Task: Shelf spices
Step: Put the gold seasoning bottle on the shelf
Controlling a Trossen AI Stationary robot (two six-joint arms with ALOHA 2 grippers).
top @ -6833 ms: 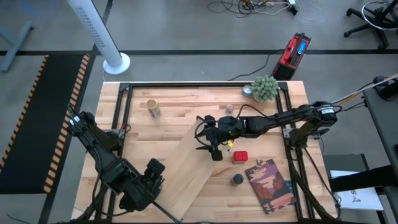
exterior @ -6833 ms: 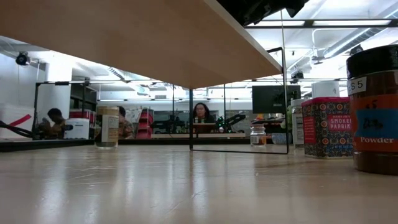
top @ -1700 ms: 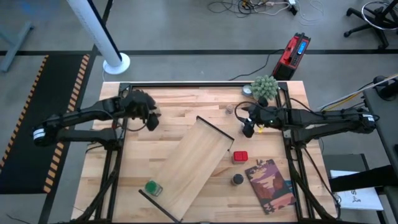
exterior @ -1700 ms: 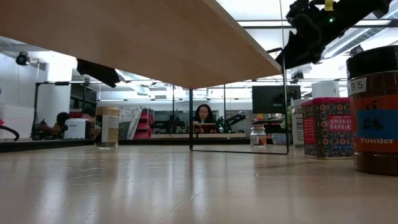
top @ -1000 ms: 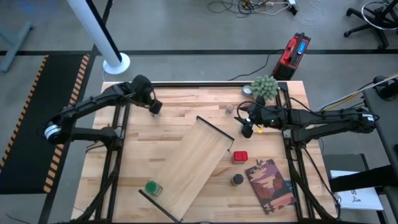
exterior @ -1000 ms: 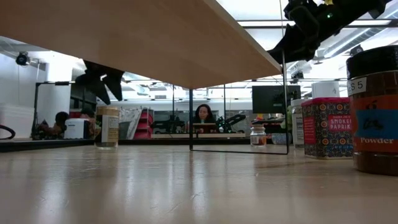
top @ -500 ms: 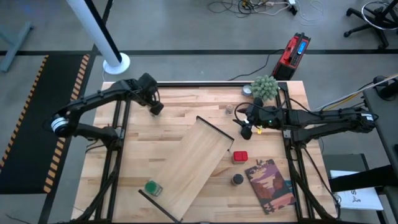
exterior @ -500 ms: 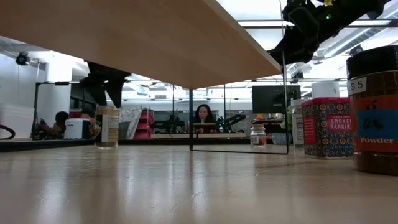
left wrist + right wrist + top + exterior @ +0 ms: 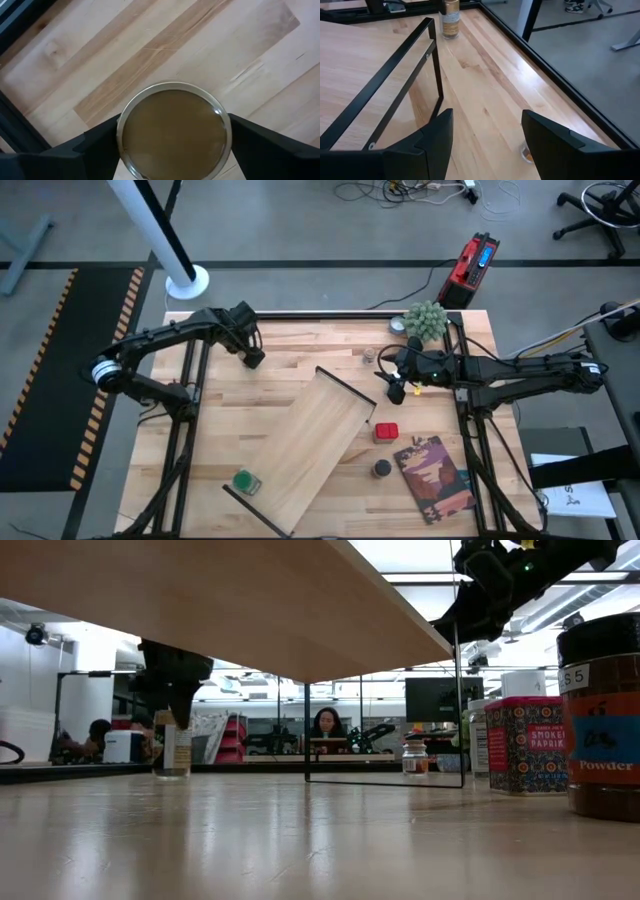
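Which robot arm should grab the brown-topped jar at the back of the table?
The left. Its end effector is right above the jar, open fingers on either side. The right end effector hangs across the table, near the plant.

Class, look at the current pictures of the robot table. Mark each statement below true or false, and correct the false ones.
1. The left gripper is over the tan-topped jar, fingers either side. True.
2. The green-topped jar stands on the shelf. False: it stands on the tabletop beside the shelf's near end.
3. The right gripper holds the red paprika tin. False: it holds nothing, and the tin stands on the table.
4. The potted plant stands at the table's far right corner. True.
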